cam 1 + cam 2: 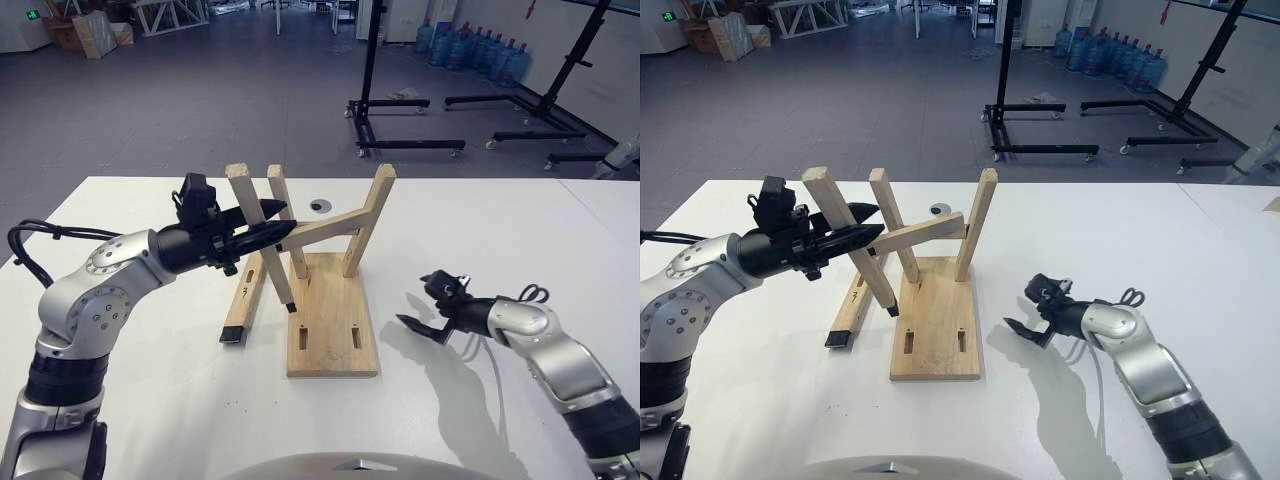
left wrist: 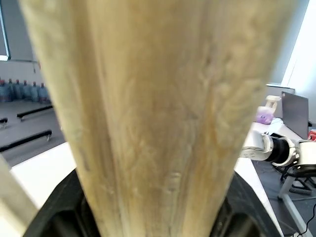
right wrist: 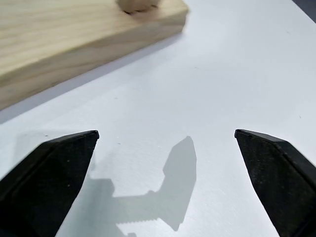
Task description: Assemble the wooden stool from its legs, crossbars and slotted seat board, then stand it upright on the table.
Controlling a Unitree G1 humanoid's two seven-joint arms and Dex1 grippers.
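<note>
Centrally on the white tabletop [image 1: 480, 230], head view: slotted seat board [image 1: 335, 305], lying flat, long axis running from near edge to far edge, slots showing on its upper face. Two upright legs [image 1: 368, 215] stand at its far end, leaning slightly apart, joined by a crossbar [image 1: 330, 224]. Tilted leg [image 1: 243, 192]: top toward the far left corner, dark-capped foot down at the board's left edge; whether it touches the board cannot be told. Left gripper [image 1: 283, 218]: clamped across this leg at about mid-length. Loose leg [image 1: 243, 300]: on the tabletop just beside the board's left edge, roughly parallel to it, dark cap toward the near edge. Right gripper [image 1: 425, 303]: near the board's right edge, low over the tabletop, spread wide, empty. Left wrist view: pale grain of the tilted leg running lengthwise, black pads [image 2: 54, 217] at both flanks. Right wrist view: fingers [image 3: 49, 168] far apart over bare tabletop, the board's edge beyond. Handling, judged: wooden sticks stiff, light, dry enough not to slip; best held mid-length. Joints look unglued, so the standing frame would likely rock if knocked.
</note>
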